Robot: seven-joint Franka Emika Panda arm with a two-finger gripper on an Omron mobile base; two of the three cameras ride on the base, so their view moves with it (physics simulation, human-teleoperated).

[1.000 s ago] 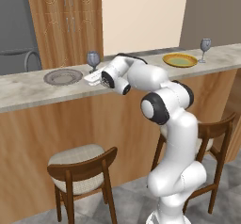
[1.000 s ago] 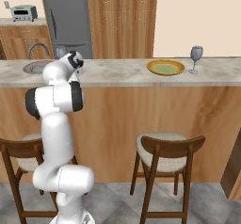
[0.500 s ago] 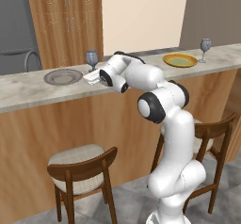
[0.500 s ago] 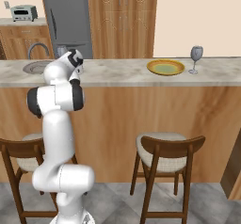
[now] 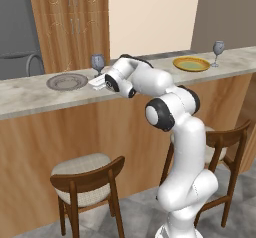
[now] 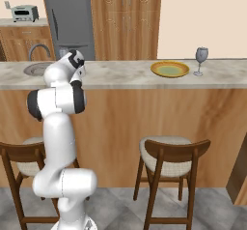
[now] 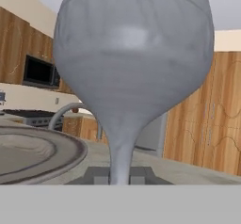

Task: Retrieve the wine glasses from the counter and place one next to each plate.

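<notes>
Tool [image 5: 98, 81] reaches low over the tabletop [image 5: 30, 99], jaws nearly closed around the thin stem of a wine glass [image 5: 97, 62]. In the hand view that glass [image 7: 132, 72] stands upright right in front of the tool, stem between the two dark fingertips [image 7: 96, 176]; whether the tips press the stem or sit just off it, cannot tell. Glass foot is hidden, so cannot tell if it rests on the tabletop. Grey plate [image 5: 67, 81] lies just beside the tool, on its left in the left base view, and close to the glass; the hand view shows its rim [image 7: 42, 150] near the stem. Second wine glass [image 5: 218, 48] stands well apart from the tool, far along the tabletop, just beside the yellow plate [image 5: 191, 63], upright on its foot. From the right base view the same pair, yellow plate [image 6: 170, 69] and glass [image 6: 201, 57], sit far to the right of the arm's wrist, and the grey plate [image 6: 37, 68] lies near the wrist on its left. Two wooden stools [image 5: 87, 179] stand on the floor below the tabletop edge. Fridge [image 6: 68, 16] and wood cabinets [image 6: 128, 19] are behind, beyond the tool.
</notes>
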